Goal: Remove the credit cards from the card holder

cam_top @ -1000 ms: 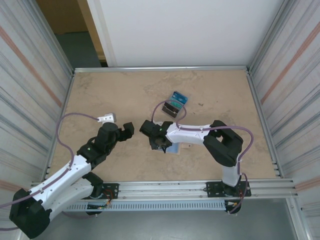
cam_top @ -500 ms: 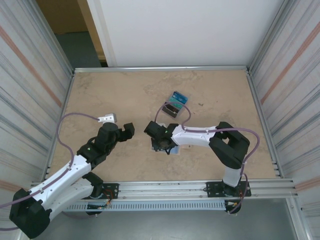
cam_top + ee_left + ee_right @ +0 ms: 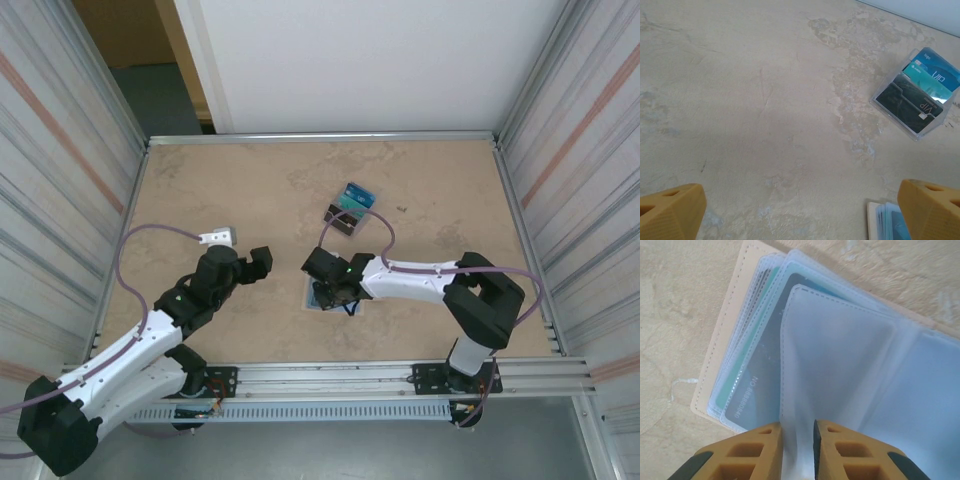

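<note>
The card holder (image 3: 722, 345) lies open and flat on the bench (image 3: 200, 180) under the right arm, and the right tool (image 3: 797, 432) is part open over the clear plastic sleeves (image 3: 840, 355) of it, while the left tool (image 3: 800, 210) hangs spread wide close by. The credit cards (image 3: 762, 372), dark grey over teal, sit sleeved, their long axis along the tan stitched edge, running up and slightly rightward in the right wrist view. Next, I judge, a card's own edge must be gripped and drawn along that axis.
</note>
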Robot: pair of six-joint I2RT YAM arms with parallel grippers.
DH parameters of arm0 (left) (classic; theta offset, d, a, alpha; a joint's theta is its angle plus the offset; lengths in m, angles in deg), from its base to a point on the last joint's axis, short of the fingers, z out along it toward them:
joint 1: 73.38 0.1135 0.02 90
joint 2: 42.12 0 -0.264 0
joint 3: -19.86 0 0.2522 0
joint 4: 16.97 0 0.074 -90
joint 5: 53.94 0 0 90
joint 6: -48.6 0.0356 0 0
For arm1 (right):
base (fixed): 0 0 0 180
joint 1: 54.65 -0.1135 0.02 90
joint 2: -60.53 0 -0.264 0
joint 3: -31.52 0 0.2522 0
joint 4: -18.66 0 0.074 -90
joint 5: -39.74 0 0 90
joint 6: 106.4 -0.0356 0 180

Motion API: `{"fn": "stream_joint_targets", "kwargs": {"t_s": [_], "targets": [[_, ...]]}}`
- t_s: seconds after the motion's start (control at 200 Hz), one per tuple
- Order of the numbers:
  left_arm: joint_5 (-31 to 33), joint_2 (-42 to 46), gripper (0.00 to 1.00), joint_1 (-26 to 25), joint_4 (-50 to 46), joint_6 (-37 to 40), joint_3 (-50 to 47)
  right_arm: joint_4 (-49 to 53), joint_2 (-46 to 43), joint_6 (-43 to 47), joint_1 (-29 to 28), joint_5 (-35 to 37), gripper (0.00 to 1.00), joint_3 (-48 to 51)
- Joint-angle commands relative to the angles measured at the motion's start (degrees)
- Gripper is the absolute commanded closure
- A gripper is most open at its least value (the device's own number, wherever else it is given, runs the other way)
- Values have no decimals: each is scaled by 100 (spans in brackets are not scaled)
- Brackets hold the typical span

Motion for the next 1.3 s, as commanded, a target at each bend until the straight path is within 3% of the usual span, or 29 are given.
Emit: {"fn": "stream_joint_targets", "kwargs": {"t_s": [0.0,0.376,0.832,1.293], "targets": [[122,-25,1,-51,97,100,231,356,-334,-57,22,434,76,97],[-339,-318,1,-89,291,431,337,475,-883,-594,405,721,74,709],[-501,-980,1,-621,435,1286,463,446,-1071,-636,758,605,73,929],[-661,-1432,1,-767,577,1105,405,481,-970,-1340,58,21,76,544]]}}
